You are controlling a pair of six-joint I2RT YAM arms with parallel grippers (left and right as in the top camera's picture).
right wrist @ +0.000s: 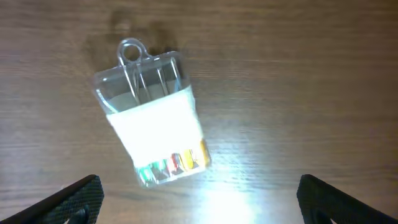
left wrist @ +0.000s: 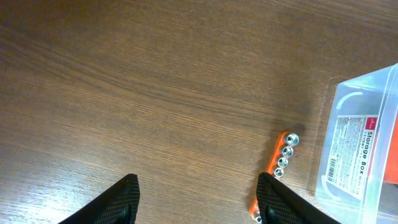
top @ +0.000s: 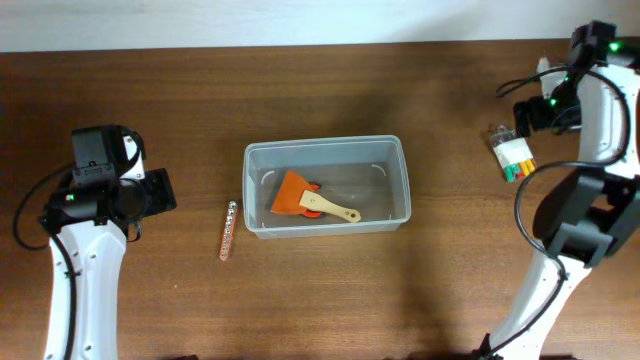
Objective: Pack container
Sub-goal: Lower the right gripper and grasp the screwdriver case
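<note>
One orange rail of silver sockets [left wrist: 277, 168] lies flat on the wooden table [top: 400, 90] on the robot's side, just left of the container and not touching it. Five sockets can be counted in the left wrist view; a finger hides the rest. The left gripper [left wrist: 198, 180] hangs above bare wood beside the rail, fingers spread apart, holding nothing.

The container [top: 325, 143], one clear tub, sits upright at the table's centre. Its label reads "Storage Box"; the smaller print is unreadable. Inside lies one scraper [top: 300, 200] with an orange blade and a pale wooden handle.

Farthest, at the right rear, lies one clear hang-pack [right wrist: 155, 121]. Its white label is blank, and green, red, yellow and orange tips show inside. The right gripper [right wrist: 199, 180] hovers over it, fingers wide apart, gripping nothing.
</note>
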